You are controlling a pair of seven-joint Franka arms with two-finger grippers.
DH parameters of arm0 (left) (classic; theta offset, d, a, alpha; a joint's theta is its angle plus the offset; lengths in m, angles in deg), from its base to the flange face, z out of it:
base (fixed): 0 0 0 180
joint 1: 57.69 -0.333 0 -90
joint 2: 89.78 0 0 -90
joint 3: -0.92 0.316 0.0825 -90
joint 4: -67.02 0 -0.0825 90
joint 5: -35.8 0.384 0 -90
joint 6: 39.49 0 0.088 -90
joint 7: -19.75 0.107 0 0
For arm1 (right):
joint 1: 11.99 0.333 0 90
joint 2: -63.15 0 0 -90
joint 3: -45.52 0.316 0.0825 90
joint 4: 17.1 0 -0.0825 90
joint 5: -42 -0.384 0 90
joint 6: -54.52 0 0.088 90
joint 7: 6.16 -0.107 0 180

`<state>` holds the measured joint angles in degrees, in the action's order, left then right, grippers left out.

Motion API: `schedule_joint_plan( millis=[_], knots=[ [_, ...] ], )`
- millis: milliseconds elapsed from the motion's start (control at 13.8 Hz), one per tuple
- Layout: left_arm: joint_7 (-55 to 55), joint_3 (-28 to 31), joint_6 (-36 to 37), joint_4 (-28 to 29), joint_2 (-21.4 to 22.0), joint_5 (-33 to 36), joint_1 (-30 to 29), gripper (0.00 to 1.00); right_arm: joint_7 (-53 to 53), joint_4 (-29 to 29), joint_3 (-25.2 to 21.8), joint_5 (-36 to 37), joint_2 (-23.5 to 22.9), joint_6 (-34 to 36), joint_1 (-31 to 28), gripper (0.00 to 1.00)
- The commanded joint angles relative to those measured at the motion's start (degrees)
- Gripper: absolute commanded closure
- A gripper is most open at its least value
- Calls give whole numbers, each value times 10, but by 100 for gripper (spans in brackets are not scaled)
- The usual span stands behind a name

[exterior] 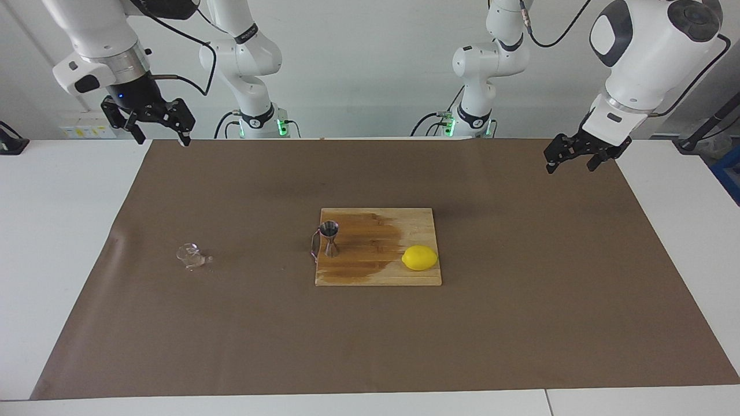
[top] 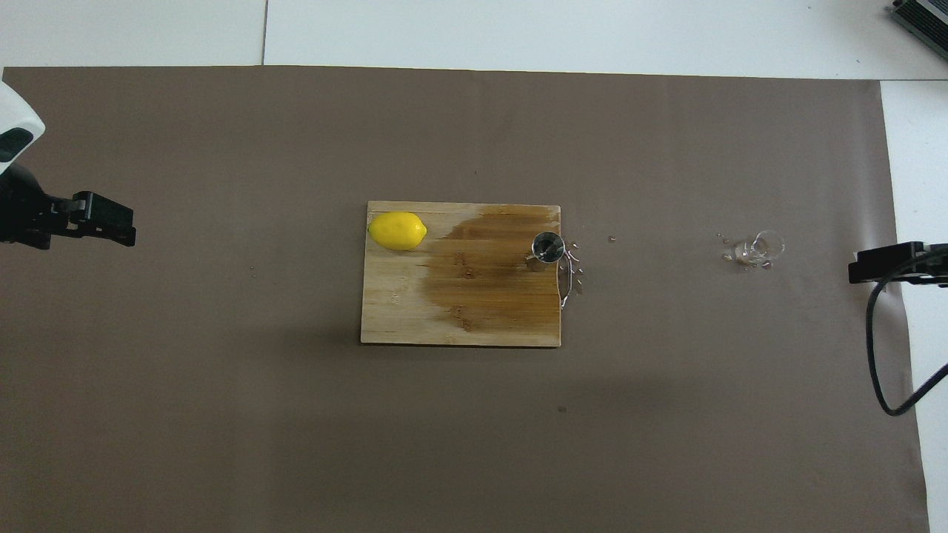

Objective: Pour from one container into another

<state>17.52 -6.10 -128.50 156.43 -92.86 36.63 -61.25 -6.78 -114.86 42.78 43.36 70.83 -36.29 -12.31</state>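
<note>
The tiny clear glass cup (exterior: 189,256) (top: 763,246) sits on the brown mat toward the right arm's end, with water droplets beside it. The silvery hourglass jigger (exterior: 329,237) (top: 549,246) stands upright on the wooden board (exterior: 376,276) (top: 400,311), at the board's edge toward the cup. My right gripper (exterior: 161,138) (top: 874,266) hangs open and empty, high over the mat's edge at its own end. My left gripper (exterior: 570,167) (top: 111,226) hangs open and empty, high over the mat's other end. Neither touches anything.
A yellow lemon (exterior: 420,257) (top: 398,230) lies on the board at its corner toward the left arm. A dark wet stain (top: 489,274) covers much of the board, and a small puddle (top: 566,277) lies on the mat beside the jigger.
</note>
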Motion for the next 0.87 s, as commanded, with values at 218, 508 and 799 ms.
schedule_joint_plan(
  millis=[218,508,799],
  knots=[
    [-4,-2,7,10,14,4,-3,0,-11,-6,3,-9,6,-1,-1,0],
    [-4,-2,7,10,14,4,-3,0,-11,-9,3,-8,8,0,-1,0],
    [-4,-2,7,10,14,4,-3,0,-11,-9,3,-8,8,1,-1,0]
  ],
)
